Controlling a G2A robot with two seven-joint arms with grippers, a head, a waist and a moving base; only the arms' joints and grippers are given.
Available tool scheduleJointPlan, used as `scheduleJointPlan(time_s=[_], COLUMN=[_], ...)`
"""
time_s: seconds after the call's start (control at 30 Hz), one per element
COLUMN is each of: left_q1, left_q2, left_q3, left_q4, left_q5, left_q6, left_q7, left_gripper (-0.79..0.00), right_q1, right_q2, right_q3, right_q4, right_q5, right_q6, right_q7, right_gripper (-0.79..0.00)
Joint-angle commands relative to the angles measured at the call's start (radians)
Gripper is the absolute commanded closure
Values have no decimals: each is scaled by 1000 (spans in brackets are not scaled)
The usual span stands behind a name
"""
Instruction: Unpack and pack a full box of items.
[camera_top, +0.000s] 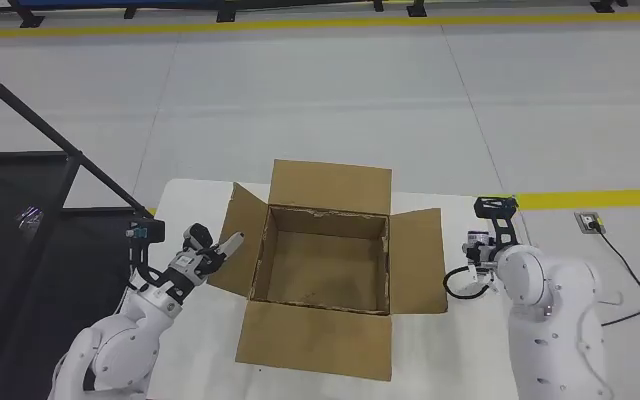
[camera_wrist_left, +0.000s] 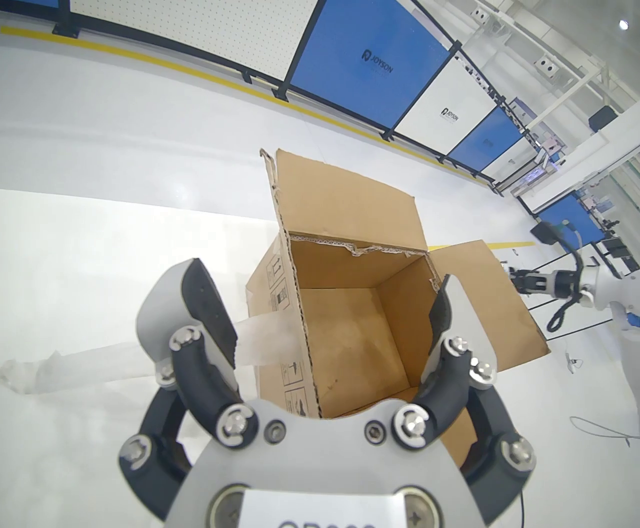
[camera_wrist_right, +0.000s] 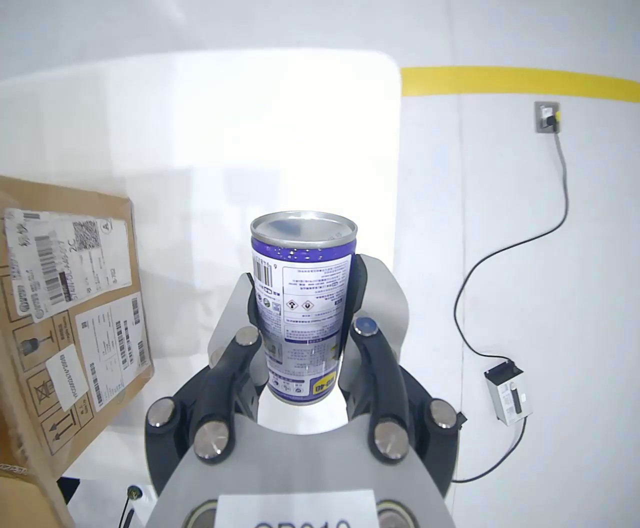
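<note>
Blue-labelled can clamped between the jaws (metal end outward), cardboard box beside, white table beneath.

1. Cardboard box on the counter, just ahead of the left end effector.
2. Spray can within the right end effector, beside the box.
3. Packing sheet on the counter, against the box.

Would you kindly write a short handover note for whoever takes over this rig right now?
Left gripper open, empty, by the left flap of the box.
Right gripper shut on a can, right of the box.
Box open, flaps out, nothing seen inside.
White wrap on the table beside it.
Done: box looks emptied.
To do: set the can down or repack; which phase, cannot tell.
</note>
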Motion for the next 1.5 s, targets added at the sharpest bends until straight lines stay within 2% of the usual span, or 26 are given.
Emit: scheduleJointPlan(time_s=[0.0,0.23,0.3,0.47,0.73,1.1,1.47], left_q1=[-2,-12,-12,-1,14,25,35], left_q2=[0,-2,-2,-1,0,1,2], left_q3=[4,30,34,22,9,3,-2], left_q4=[0,-9,-10,-4,-5,-14,-21], left_q5=[4,21,22,10,2,5,6], left_q6=[7,13,11,7,3,2,10], left_q7=[1,-1,2,14,16,22,31], left_gripper=[-785,-785,-785,-785,-785,-785,-785], right_q1=[0,0,-8,59,189,330,435], right_q2=[0,0,-1,3,13,25,43], right_q3=[0,0,-9,-1,-11,-34,-36], right_q4=[-8,-8,20,200,484,755,992], right_q5=[-2,-2,12,94,67,68,94], right_q6=[1,1,13,17,73,96,55], right_q7=[1,1,-38,-96,-176,-229,-291], right_gripper=[0,0,0,0,0,0,0])
